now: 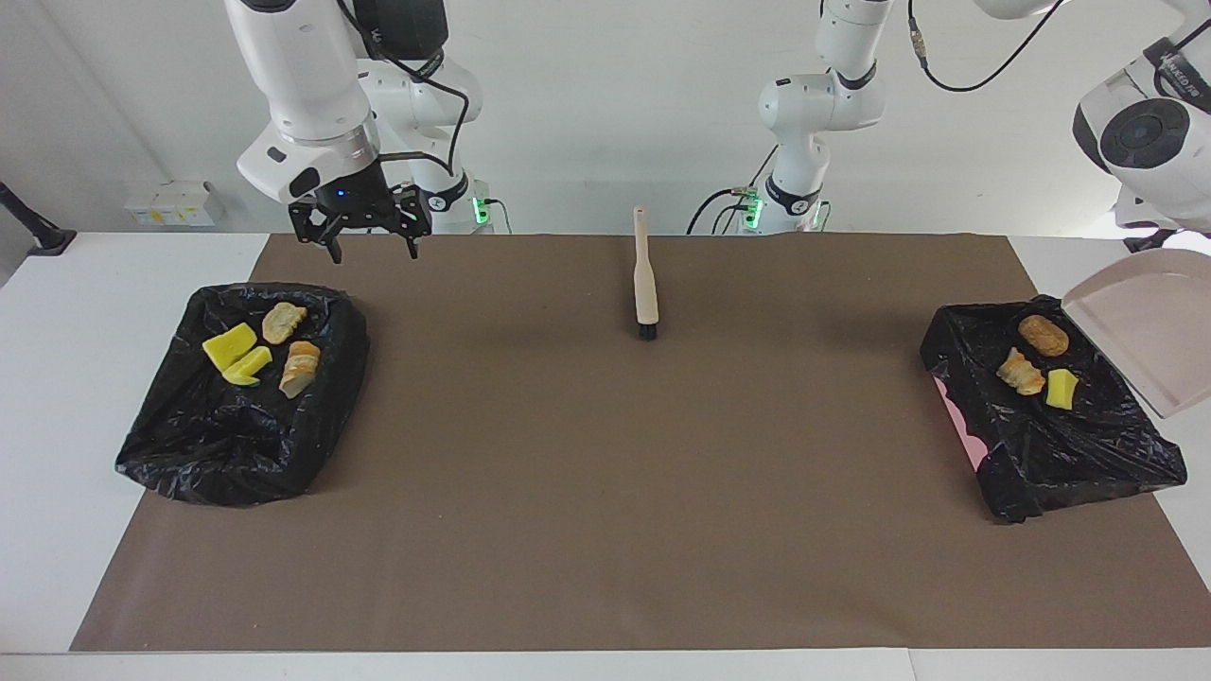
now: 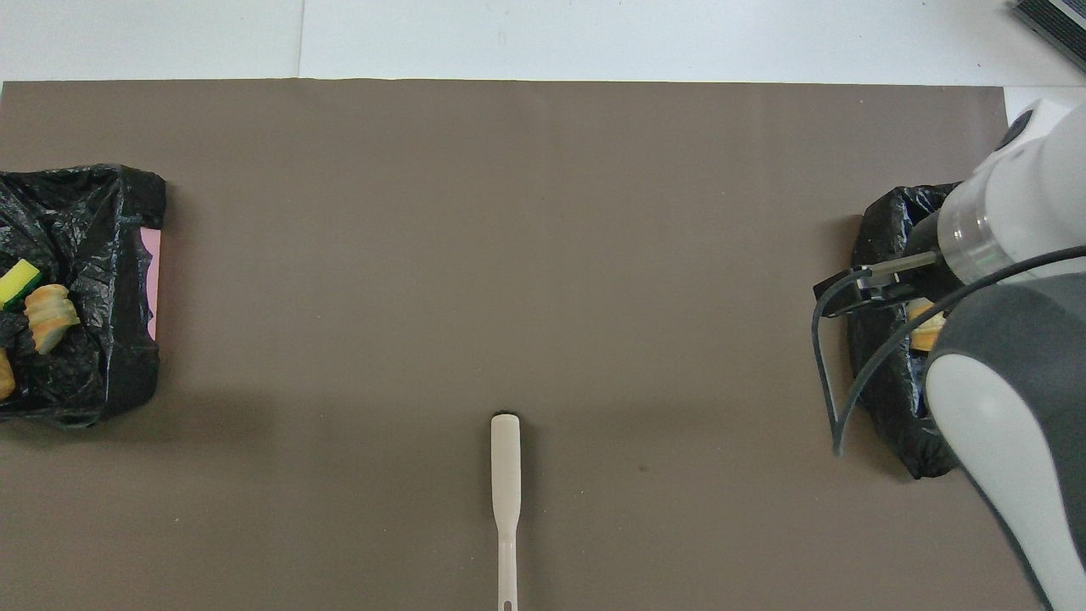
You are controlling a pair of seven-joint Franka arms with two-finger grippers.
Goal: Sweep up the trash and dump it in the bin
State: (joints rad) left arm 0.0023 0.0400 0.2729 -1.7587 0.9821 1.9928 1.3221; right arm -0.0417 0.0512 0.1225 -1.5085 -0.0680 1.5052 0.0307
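All the trash lies in two black-lined bins. The bin point(image 1: 236, 426) at the right arm's end holds yellow sponges point(image 1: 230, 346) and beige lumps point(image 1: 283, 322). The bin point(image 1: 1041, 445) at the left arm's end holds an orange-brown bun point(image 1: 1044, 335), a pale lump point(image 1: 1021, 372) and a green-and-yellow sponge point(image 1: 1061, 389). A beige dustpan point(image 1: 1140, 331) hangs tilted over that bin's edge under the left arm. The left gripper holding it is mostly hidden at the view's edge. My right gripper point(image 1: 375, 252) hangs open and empty over the mat's edge by its bin.
A beige brush point(image 1: 645, 284) with black bristles lies on the brown mat point(image 1: 605, 492) at mid-table, close to the robots, handle toward them. In the overhead view the right arm point(image 2: 1010, 280) covers much of its bin point(image 2: 882, 255).
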